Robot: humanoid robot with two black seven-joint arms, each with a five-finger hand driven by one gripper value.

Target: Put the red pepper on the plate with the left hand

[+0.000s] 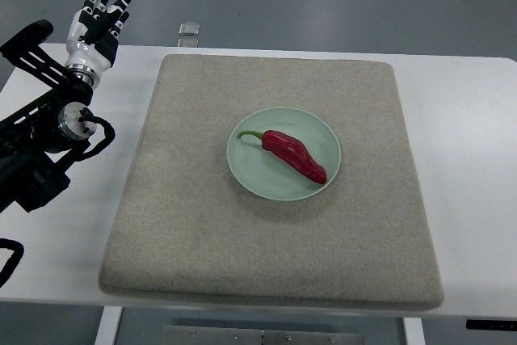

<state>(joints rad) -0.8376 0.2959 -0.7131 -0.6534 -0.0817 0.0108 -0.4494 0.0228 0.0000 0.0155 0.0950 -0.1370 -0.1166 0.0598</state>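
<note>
At upper left, beyond the far left corner of the grey mat (194, 224), the left hand (101, 15) is raised with fingers (111, 2) extended and relaxed, grasping nothing. Its arm (48, 127) enters from the left edge over the white surface (460, 119). Near the mat's centre, well apart from the hand, sits the pale green plate (250, 171); the red pepper (295, 155) lies diagonally inside it, green stem toward the plate's upper left. Placement appears complete. The remaining step, judged from this layout, is retreat: the hand should stay released and clear of the mat so the pepper is not disturbed. No right hand shows.
</note>
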